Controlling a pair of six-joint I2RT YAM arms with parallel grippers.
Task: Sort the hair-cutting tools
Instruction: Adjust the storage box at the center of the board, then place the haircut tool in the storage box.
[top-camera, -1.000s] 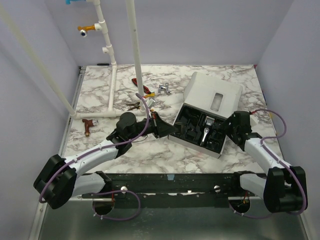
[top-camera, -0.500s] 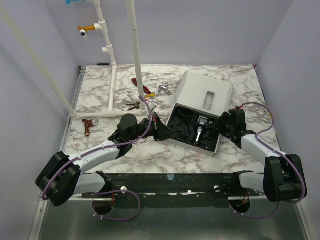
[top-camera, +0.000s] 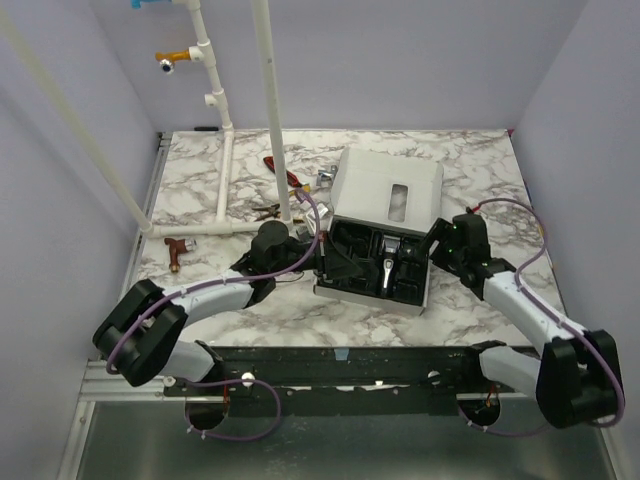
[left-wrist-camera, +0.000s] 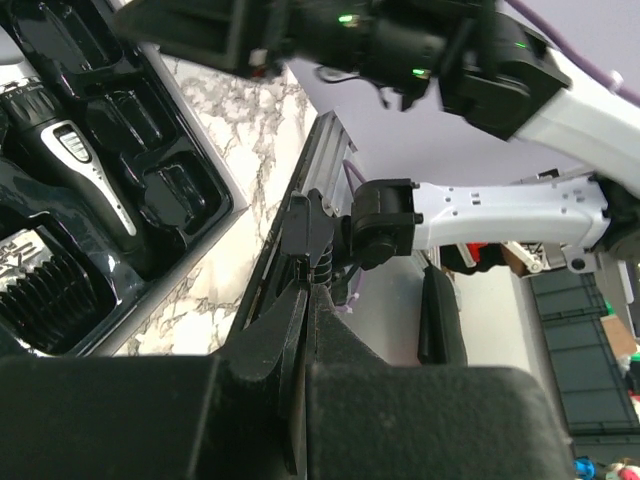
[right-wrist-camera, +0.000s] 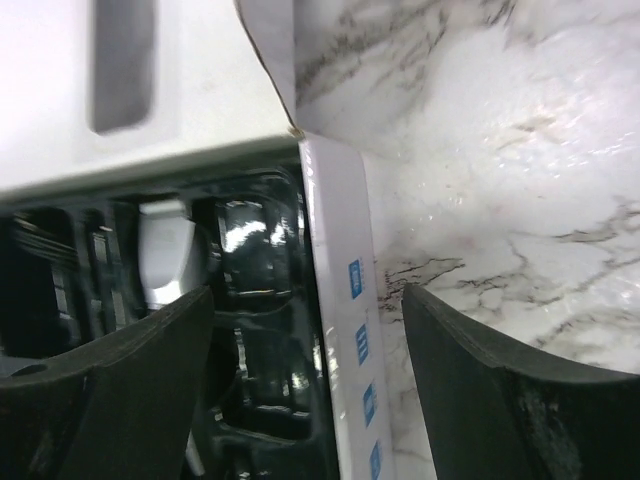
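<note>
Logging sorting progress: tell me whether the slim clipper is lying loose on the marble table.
No, the clipper lies seated in a slot of the black tray, not on the marble.

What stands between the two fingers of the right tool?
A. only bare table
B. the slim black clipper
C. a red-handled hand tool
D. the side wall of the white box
D: in the right wrist view the side wall of the white box runs between the open fingers of the right tool. One finger is over the black tray, the other over the marble table.
</note>
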